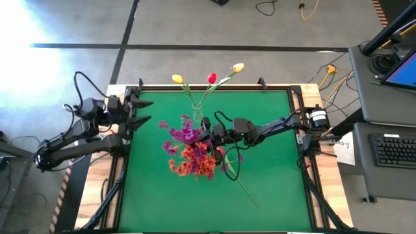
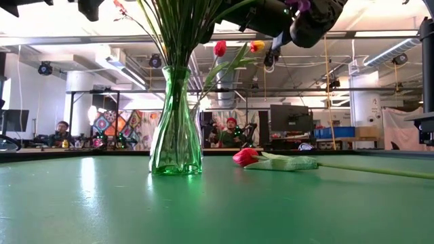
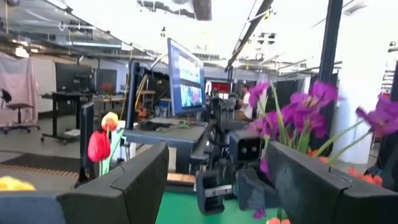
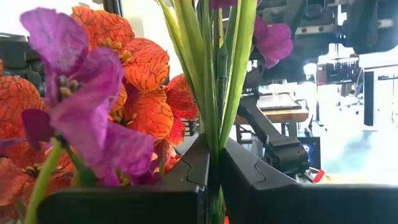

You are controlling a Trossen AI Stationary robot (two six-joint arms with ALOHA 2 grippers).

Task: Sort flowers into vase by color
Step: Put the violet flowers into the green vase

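A clear, green-tinted glass vase (image 2: 175, 135) stands upright on the green mat and holds several green stems. Yellow (image 1: 177, 78) and red (image 1: 212, 78) tulips lean out of a second, clear vase behind it toward the far edge. Purple sprays (image 1: 182, 134) and orange-red sprays (image 1: 196, 162) spread above the mat's middle. My right gripper (image 1: 207, 133) is among them over the vase, shut on green stems. One pink-red tulip (image 2: 245, 157) lies flat on the mat, right of the vase. My left gripper (image 1: 140, 110) waits open by the left edge. My right gripper pinches a bunch of thin green stems (image 4: 214, 124) between its two fingers (image 4: 186, 174), below the purple and orange blooms. The stems run upright across the fingers, which come in about level from the table's right. How far down the stems reach is hidden by blooms and gripper.
The lying tulip's long stem (image 1: 247, 192) runs toward the near right of the mat (image 1: 279, 169). A raised frame borders the mat. Cables and a desk with a keyboard (image 1: 395, 149) lie beyond the right edge. People sit in the room behind the table.
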